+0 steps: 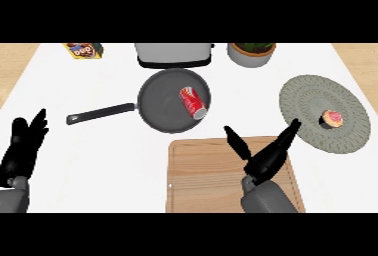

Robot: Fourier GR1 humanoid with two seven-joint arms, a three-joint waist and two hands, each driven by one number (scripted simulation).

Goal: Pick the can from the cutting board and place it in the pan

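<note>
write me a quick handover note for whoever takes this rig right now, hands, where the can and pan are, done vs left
Left hand: open, resting at the view's left edge, holding nothing.
Right hand: open, fingers spread above the cutting board, holding nothing.
Can: red, lying on its side inside the pan, right of centre.
Pan: on the counter beyond the board, handle pointing left.
Done: can is off the board and in the pan, released.
Left: nothing on the can itself; probably just draw the right hand back clear of the board.

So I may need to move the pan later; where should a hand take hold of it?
Grip the pan by its black handle, which sticks out to the left toward the left hand. Come from above, fingers wrapping across the long, narrow bar.
</note>
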